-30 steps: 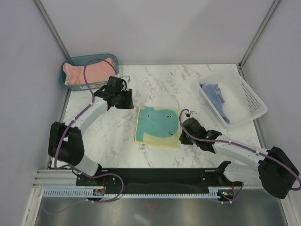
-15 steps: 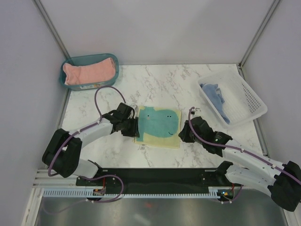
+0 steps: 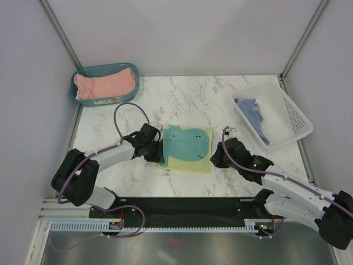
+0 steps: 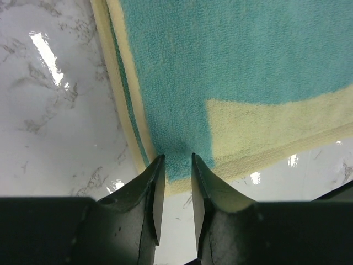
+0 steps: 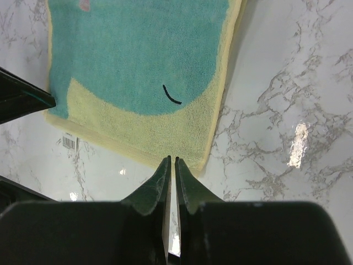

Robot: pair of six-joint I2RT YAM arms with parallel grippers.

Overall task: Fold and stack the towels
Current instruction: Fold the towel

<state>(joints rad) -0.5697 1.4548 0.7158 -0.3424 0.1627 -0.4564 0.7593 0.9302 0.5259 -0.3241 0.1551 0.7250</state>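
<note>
Marble table: whale towel flat at centre. Left gripper narrowly spread at near-left corner, right gripper pressed together at near-right edge. We reckon both are placed for a fold. Grip unclear.

Pale yellow rectangular cloth towel with teal whale print — looped terry, matt, fuzzy nap, w/ a stitched hem. White grey-veined marble-look tabletop: smooth, glossy, throws light glare. Teal plastic bin — smooth, slight sheen; salmon-pink cloth towel soft, matt. White perforated plastic basket smooth; light blue cloth towel matt. Left gripper's black fingers: hard plastic, satin.
</note>
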